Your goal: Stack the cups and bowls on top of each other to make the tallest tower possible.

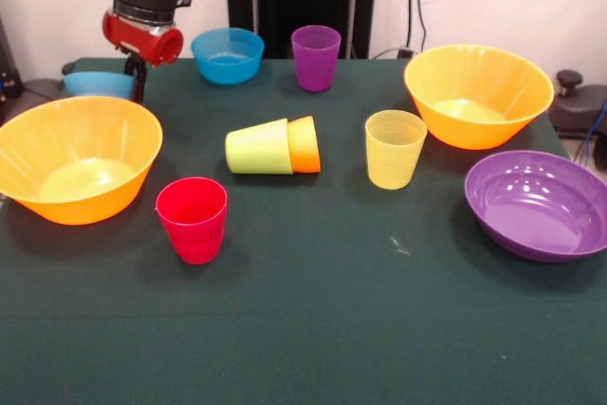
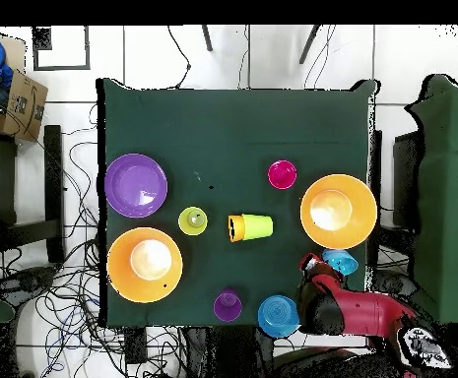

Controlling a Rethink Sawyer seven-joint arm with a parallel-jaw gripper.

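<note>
The bench (image 1: pixel 313 329) is covered in dark green cloth, and no tower is built on it. In the front view, one large orange bowl (image 1: pixel 76 158) is seated at the left edge, with the red cup (image 1: pixel 193 218) upright just beside it on the right. The lime green cup (image 1: pixel 258 147) is laid on its side at the centre, nested with the orange cup (image 1: pixel 304 144). The yellow cup (image 1: pixel 395 148) is stood upright to their right, near the second orange bowl (image 1: pixel 478 94). The purple bowl (image 1: pixel 539 204) is located at the right edge. The purple cup (image 1: pixel 316 57) and the deeper blue bowl (image 1: pixel 228 54) are positioned along the far side. The cyan bowl (image 1: pixel 97 84) is seen at the far left, partly hidden behind the gripper (image 1: pixel 136 78). The jaws are narrow; whether they are holding the bowl cannot be told.
</note>
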